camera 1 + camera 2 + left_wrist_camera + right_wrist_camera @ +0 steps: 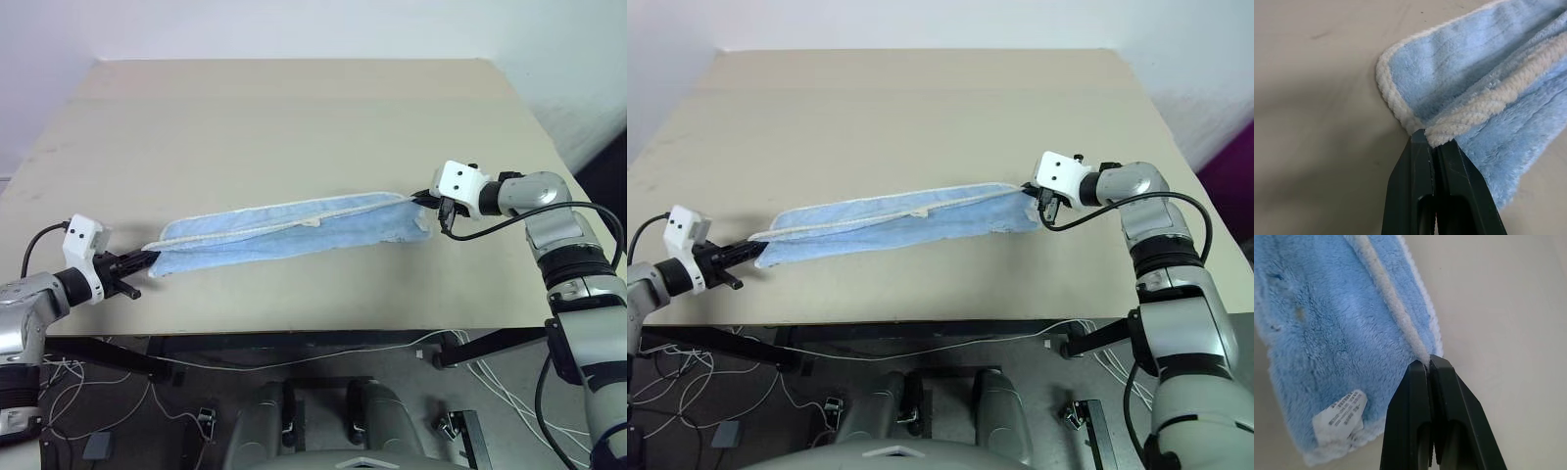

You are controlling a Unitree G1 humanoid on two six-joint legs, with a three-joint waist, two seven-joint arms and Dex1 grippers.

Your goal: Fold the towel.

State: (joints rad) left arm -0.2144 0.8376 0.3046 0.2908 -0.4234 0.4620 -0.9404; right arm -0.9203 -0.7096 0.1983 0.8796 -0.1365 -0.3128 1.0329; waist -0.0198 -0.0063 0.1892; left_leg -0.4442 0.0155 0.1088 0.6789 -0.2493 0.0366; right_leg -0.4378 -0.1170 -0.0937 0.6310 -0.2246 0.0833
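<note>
From the head camera's left eye view, the towel (294, 232) hangs stretched in a long folded band over the beige tabletop (294, 117), running from near the front left edge up toward the right. The left end effector (147, 258) is clamped on its left end, and the right end effector (428, 200) is clamped on its right end. The right eye view shows the same stretch — both ends pinched.

In the left wrist view, the black fingers (1415, 181) are pressed together on the white stitched edging, at a corner of the cloth.

In the right wrist view, the fingers (1410, 406) are closed on the edging too — a white label (1339, 417) hangs from the lower layer.
</note>
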